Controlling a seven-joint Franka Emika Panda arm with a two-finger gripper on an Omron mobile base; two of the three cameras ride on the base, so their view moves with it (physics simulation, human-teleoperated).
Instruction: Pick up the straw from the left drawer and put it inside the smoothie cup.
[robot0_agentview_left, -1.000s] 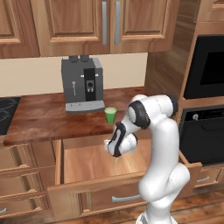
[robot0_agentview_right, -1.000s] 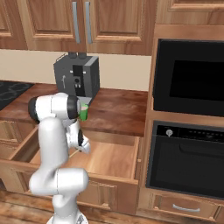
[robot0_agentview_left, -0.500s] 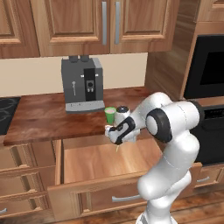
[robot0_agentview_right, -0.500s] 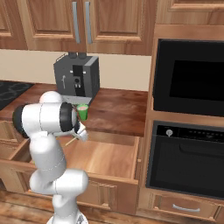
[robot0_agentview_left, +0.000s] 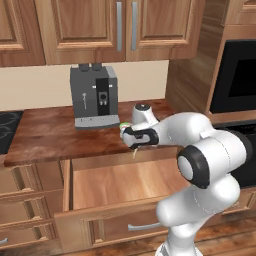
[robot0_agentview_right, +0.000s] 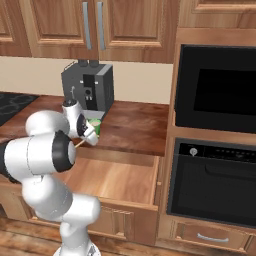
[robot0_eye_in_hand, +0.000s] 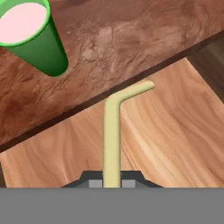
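Straw (robot0_eye_in_hand: 112, 144) clamped in end effector (robot0_eye_in_hand: 111, 180)

We were in a home kitchen. Panelled wooden wall cupboards (robot0_agentview_left: 90, 30) with silver bar handles filled the top of the frame, above a dark reddish-brown wood-grain countertop (robot0_agentview_left: 50, 137) carrying a grey coffee machine (robot0_agentview_left: 95, 96). A black built-in oven (robot0_agentview_right: 215, 85) stood at the right, a black hob (robot0_agentview_left: 7, 130) at the far left, and light-wood drawers (robot0_agentview_left: 25, 200) below.

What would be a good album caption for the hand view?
Gripper holding the bent straw above the open drawer, green smoothie cup on the counter ahead.
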